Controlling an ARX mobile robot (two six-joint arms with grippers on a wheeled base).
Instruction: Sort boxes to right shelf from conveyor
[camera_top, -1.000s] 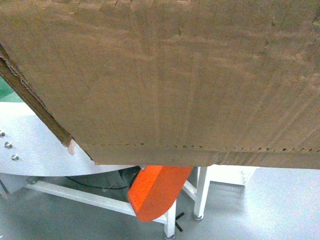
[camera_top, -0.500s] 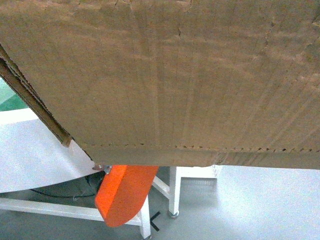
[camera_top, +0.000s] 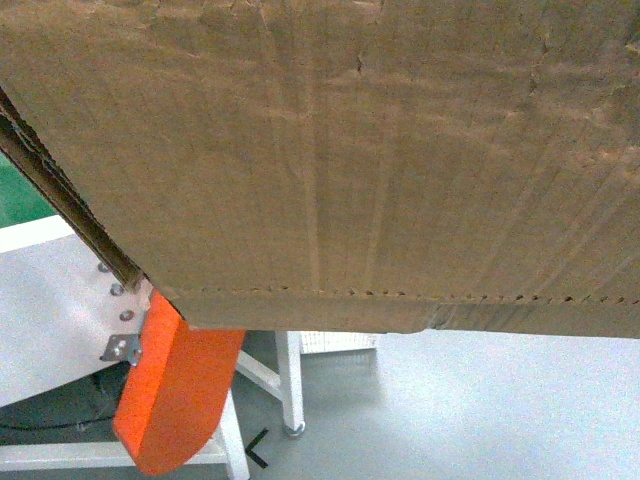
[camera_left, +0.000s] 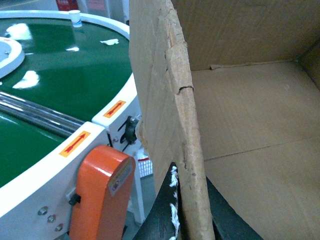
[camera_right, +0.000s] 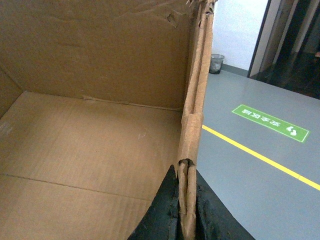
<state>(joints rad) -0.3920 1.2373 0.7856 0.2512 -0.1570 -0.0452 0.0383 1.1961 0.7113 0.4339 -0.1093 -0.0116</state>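
Far left, the conveyor (camera_left: 45, 70) with its green belt and white rim sits just beside the box (camera_top: 330, 150), which I'm carrying off it, clear of the belt and filling the head view. My left claw (camera_left: 187, 210) is clamped on the box's torn left wall, one finger each side; my right claw (camera_right: 186, 210) is clamped the same way on the ragged right wall. The right shelf isn't in view. Risks, as I judge them: both grips are on thin, frayed cardboard edges, so a wall could tear or slide out if the arms pull apart or the base jolts; the box blocks my head camera, so I could clip the orange housing (camera_top: 175, 395) on the conveyor frame. Writing: red arrows on orange stickers (camera_left: 76, 143) on the rim; a green floor sign (camera_right: 270, 123) with white characters, too small to read. No brand on the box.
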